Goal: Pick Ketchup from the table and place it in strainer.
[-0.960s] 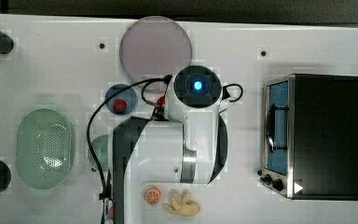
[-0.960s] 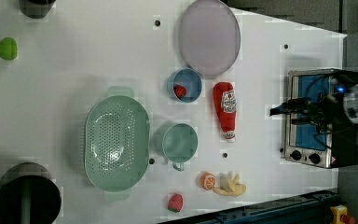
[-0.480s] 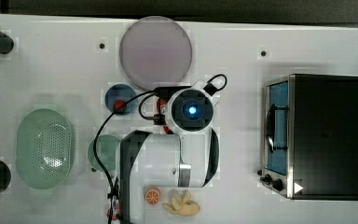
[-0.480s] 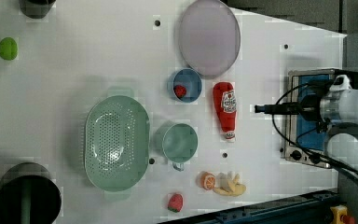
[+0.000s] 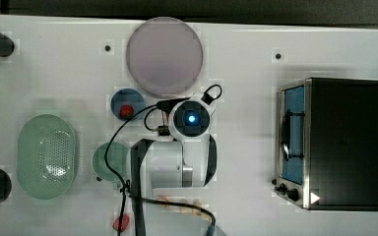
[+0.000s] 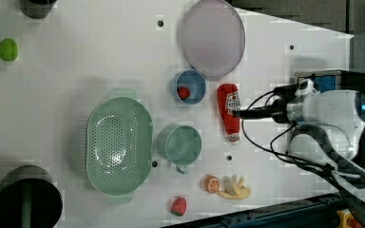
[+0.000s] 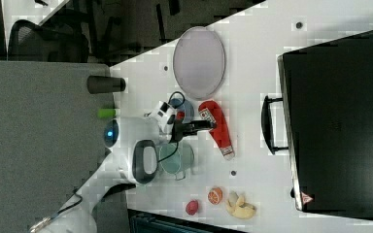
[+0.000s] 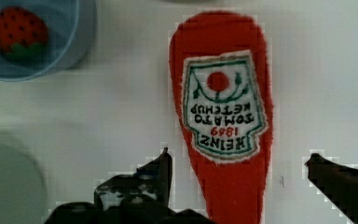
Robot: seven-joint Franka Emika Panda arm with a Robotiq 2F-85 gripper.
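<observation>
- The claw (image 8: 235,172) stands spread wide and holds nothing; in the wrist view one finger (image 8: 161,170) sits on each side of the Ketchup's (image 8: 223,116) narrow end, both apart from it.
- The Ketchup lies flat on the white tabletop (image 6: 76,71), label up. Its fuzzy surface and stitched-looking label suggest a soft plush toy: probably light, squashy and not slippery or fragile.
- I judge the best hold is across the slim part between the fingers, where the width fits easily; the broader labelled body would fill more of the opening.
- Just beside the bottle, a blue bowl (image 6: 191,87) holds a small strawberry (image 6: 184,92); a green cup (image 6: 183,145) sits near.
- Farther off, at the left view's left, the strainer (image 6: 119,145) waits, well apart from the bottle, beyond the cup.
</observation>
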